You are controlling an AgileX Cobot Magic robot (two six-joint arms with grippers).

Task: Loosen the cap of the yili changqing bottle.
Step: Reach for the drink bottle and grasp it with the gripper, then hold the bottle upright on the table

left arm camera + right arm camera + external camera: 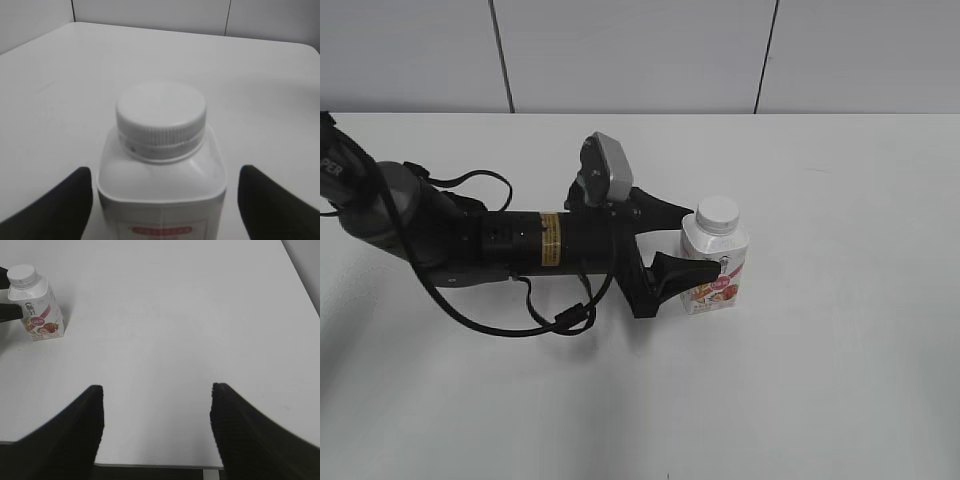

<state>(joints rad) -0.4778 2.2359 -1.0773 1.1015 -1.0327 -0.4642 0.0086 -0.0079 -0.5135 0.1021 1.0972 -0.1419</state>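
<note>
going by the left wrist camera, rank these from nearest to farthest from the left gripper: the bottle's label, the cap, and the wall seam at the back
1. The label on the yili changqing bottle, lowest in view, between the left gripper fingers.
2. The cap, just above and behind the label, on the neck.
3. The wall seam, far back beyond the table, upper right.

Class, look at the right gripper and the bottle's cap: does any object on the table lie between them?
Nothing visible does. In the right wrist view only bare white table lies between the open right gripper and the cap on the bottle. The left gripper flanks the bottle's sides, below the cap.
</note>
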